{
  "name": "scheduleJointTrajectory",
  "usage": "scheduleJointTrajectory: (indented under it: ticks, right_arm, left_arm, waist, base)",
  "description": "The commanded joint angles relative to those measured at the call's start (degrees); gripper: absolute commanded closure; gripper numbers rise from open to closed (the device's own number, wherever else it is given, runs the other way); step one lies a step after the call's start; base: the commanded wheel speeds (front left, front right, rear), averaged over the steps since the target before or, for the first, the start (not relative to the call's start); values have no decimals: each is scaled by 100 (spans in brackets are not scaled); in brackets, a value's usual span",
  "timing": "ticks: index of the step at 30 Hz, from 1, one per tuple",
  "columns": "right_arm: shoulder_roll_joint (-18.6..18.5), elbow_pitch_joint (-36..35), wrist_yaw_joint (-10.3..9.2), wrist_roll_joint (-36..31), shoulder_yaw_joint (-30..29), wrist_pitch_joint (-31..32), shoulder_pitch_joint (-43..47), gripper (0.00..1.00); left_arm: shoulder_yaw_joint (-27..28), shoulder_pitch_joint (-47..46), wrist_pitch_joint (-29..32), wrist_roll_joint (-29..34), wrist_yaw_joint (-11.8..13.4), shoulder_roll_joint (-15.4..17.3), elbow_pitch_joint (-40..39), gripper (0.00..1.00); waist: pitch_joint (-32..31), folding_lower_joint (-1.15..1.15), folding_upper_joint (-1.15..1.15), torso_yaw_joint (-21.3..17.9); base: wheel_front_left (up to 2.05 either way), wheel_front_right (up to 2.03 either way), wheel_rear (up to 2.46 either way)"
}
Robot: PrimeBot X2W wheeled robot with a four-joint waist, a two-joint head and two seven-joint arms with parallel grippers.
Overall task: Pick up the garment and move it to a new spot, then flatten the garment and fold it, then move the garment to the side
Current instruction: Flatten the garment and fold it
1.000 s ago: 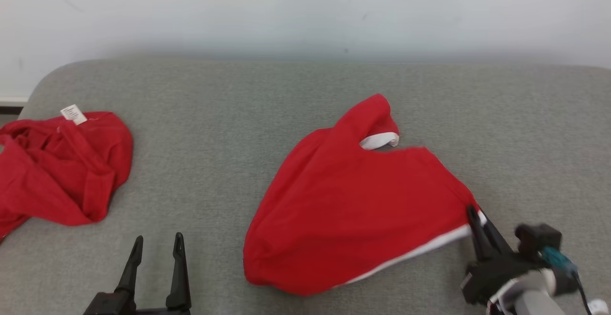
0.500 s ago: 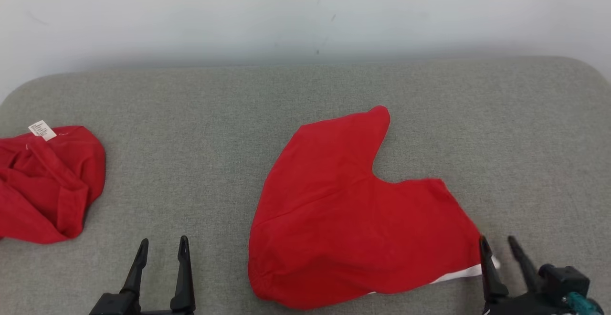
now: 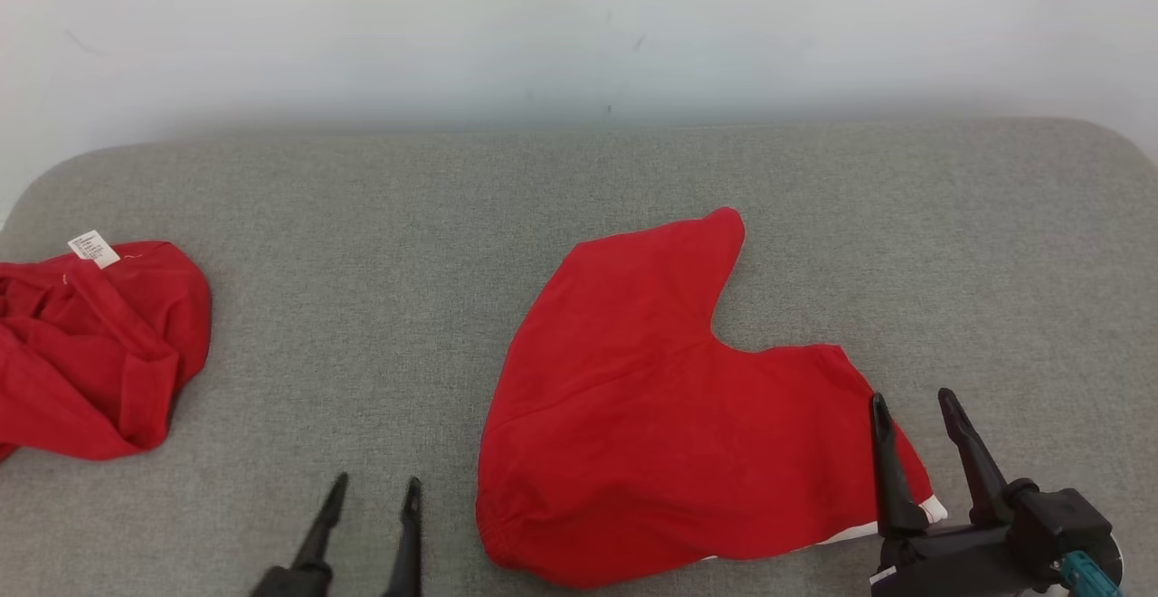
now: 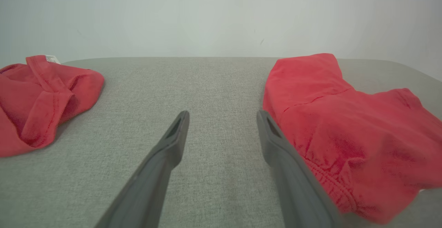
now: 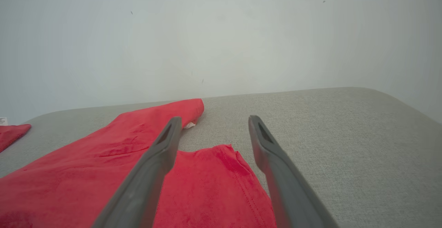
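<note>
Broad bare stretch of grey cushion (image 3: 362, 326) between the crumpled red heap (image 3: 90, 353) at the left edge and the flat red garment (image 3: 651, 416) right of centre, with the left gripper (image 3: 378, 481), fingers apart, at its near end. More bare cushion right of the garment and behind it, shut off at the back by the pale wall (image 3: 579, 27). Garment's near right corner straddled by the right gripper (image 3: 912, 396), fingers spread wide.

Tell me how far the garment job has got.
Done, it seems: the garment lies spread fairly flat on the grey cushion. In hand: nothing is gripped; the right gripper stands open over its right corner, and the left gripper is open beside its left edge. Left: folding it and moving it aside. A crumpled red cloth lies apart at the left.
</note>
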Motion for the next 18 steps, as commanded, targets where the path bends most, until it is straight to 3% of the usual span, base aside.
scheduleJointTrajectory:
  ticks: [1,8,18]
  right_arm:
    - [36,-39,-13,-12,17,-3,76,0]
    - [146,4,-13,9,129,-3,119,0]
    - [145,100,-13,33,321,-4,39,0]
  left_arm:
    - [-121,59,-19,51,-33,21,56,0]
    - [-869,237,-19,-56,-91,157,234,0]
    - [-1679,-80,-19,-702,-89,325,735,0]
  waist:
    - [11,0,0,11]
    - [53,0,0,5]
    - [62,0,0,-188]
  base:
    - [0,0,0]
    - [0,0,0]
    - [0,0,0]
